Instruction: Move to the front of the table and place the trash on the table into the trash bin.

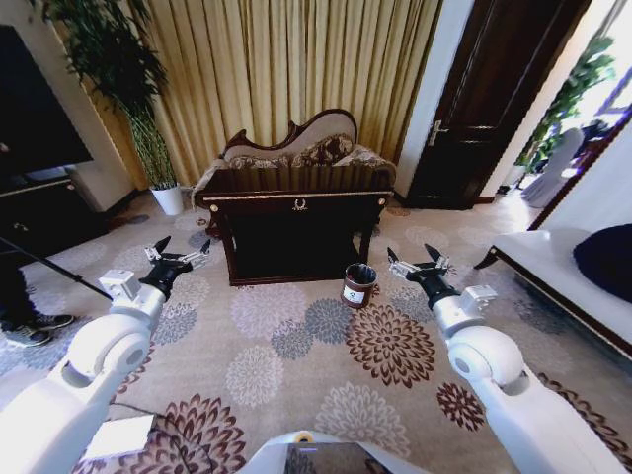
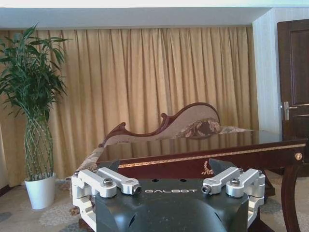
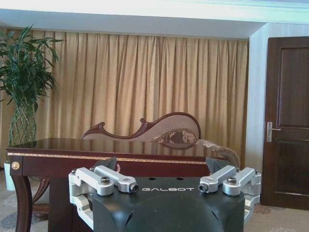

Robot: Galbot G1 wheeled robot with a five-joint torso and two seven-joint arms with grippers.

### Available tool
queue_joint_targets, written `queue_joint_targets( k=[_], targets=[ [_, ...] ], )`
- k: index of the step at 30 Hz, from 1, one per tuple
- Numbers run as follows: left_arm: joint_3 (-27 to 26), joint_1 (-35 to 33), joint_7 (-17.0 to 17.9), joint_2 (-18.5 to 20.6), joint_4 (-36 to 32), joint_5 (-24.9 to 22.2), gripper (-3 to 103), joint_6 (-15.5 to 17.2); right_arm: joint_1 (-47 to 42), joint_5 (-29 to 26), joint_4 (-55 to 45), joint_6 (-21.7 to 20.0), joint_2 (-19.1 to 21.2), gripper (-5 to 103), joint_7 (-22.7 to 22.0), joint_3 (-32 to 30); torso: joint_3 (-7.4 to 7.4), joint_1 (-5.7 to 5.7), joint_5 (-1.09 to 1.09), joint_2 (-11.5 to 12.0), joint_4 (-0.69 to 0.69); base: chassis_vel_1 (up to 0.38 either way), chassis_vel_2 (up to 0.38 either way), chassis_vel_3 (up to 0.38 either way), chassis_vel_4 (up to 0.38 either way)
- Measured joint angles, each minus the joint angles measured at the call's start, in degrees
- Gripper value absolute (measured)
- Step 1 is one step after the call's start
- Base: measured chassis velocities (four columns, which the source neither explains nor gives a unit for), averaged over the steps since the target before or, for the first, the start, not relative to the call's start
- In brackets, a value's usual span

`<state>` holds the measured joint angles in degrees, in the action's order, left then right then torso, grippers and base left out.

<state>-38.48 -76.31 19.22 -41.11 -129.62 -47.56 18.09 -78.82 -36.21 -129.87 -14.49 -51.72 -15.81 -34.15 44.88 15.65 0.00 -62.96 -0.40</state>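
The robot faces the desk (image 1: 296, 202) from a way back across the flowered carpet (image 1: 296, 346). The desk is dark and glossy with a gold trim line and a gold emblem on its front rail. A carved sofa (image 1: 296, 148) sits right behind it against tan curtains (image 1: 296, 59). The bin (image 1: 358, 284) stands on the carpet just in front of the desk's right leg, its white label facing the robot.

Both arms are raised ahead of the body. The left gripper (image 1: 178, 257) hangs in the air short of the desk's left end, fingers spread open and empty. The right gripper (image 1: 417, 265) hangs just right of the bin, fingers likewise spread and empty.

In the wrist views the desk top (image 2: 203, 145) reflects the curtains; no trash can be seen on it.

A potted plant (image 1: 128, 99) stands left of the sofa, and a dark door (image 1: 484, 99) to its right.
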Motion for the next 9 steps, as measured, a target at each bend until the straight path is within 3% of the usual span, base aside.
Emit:
queue_joint_targets(
  k=[9],
  targets=[
    [0.03, 0.00, 0.01, 0.00, 0.03, 0.01, 100, 0.00, 0.00, 0.03, 0.03, 0.00, 0.00, 100, 0.02, 0.00, 0.00, 0.00, 0.00, 0.00, 0.00, 0.000, 0.000, 0.000, 0.000]
  ],
)
